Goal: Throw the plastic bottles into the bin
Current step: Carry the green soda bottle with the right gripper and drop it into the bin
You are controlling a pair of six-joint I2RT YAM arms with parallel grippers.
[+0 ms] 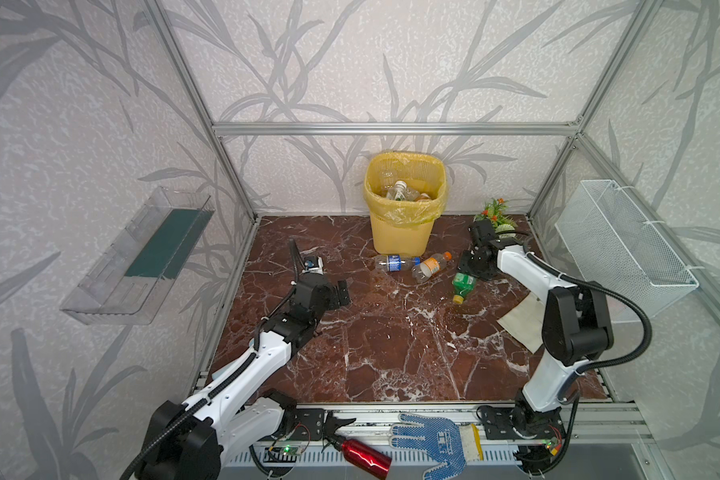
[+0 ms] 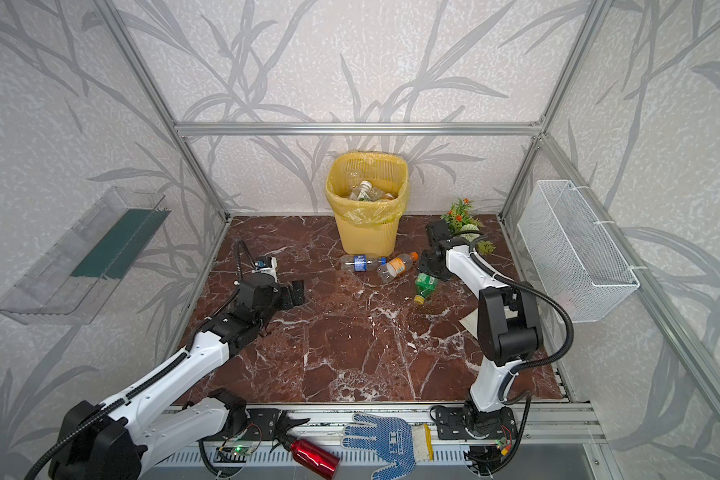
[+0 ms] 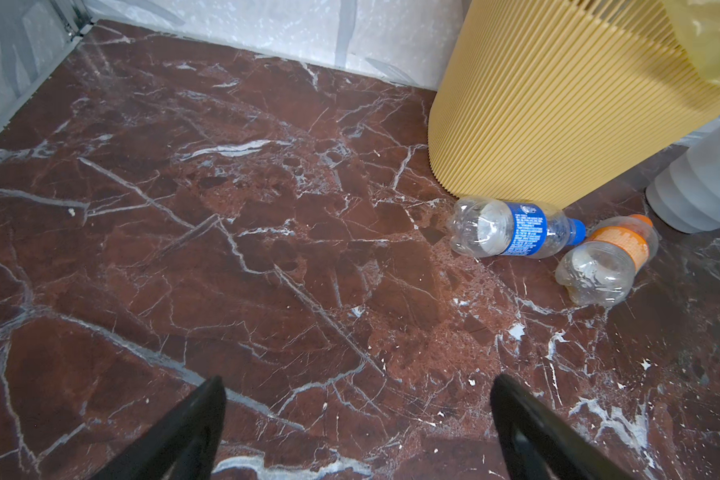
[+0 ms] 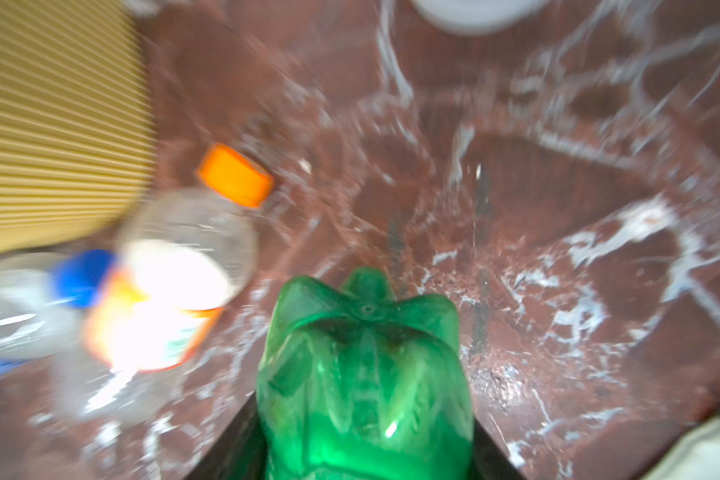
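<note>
3 plastic bottles are outside the bin (image 1: 400, 237), all on the right half of the red marble floor (image 1: 391, 345) in front of it. A clear bottle with a blue label (image 1: 395, 262) lies on its side just at the foot of the bin. Its blue cap points at a clear bottle with an orange label (image 1: 431, 267) and an orange cap, which also lies on its side.

The green bottle (image 1: 463, 284) sits a little nearer the front, to the right of those 2, with its yellow cap towards the front edge. The right gripper (image 1: 470, 271) is clenched on its base end. In the right wrist view the green body fills the gap between the 2 black fingers and presses against both. Whether the bottle rests on the marble or is just off it cannot be told.

The left gripper (image 3: 358, 386) hangs above bare marble on the left side, jaws spread wide with nothing between them.

Inside the bin, several bottles (image 1: 404, 192) show above the yellow bag, 1 with a white cap.

A potted plant (image 1: 495, 214) stands in the far right corner behind the right arm. On the front rail lie a red metal bottle (image 1: 364, 455) and a blue dotted glove (image 1: 437, 442).
</note>
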